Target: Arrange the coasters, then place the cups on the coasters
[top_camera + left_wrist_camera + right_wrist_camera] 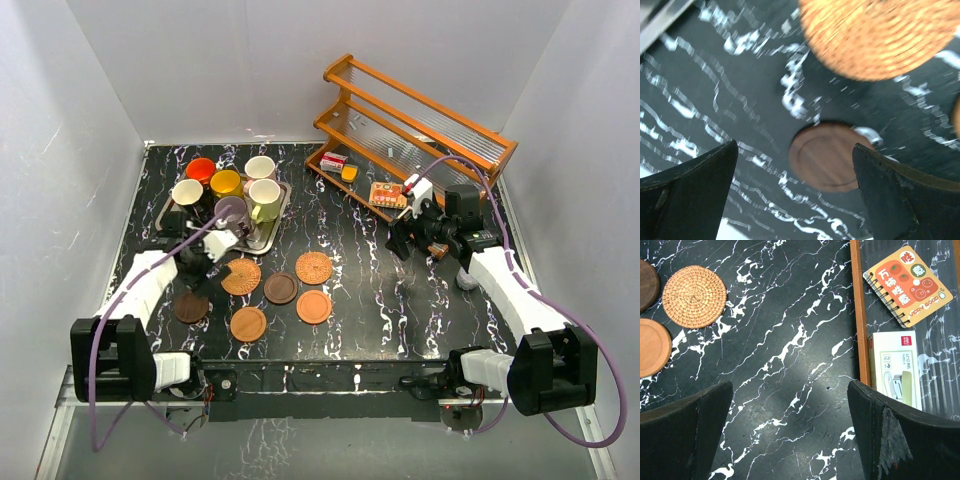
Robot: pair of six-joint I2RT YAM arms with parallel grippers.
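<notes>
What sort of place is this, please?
Probably a robot lab cell: white walls box in a marbled table, a left arm and right arm are bolted at its edge, beside staged mugs.

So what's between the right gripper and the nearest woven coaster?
Between the right gripper and that coaster lies only bare table, seen in the top and right wrist views.

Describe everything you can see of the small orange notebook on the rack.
The notebook is small, with an orange cover printed with cartoon faces, Chinese characters and "VERY GOOD". A wire spiral binds one edge. It lies closed, flat and skewed on the wooden rack's bottom shelf, next to a white box.
</notes>
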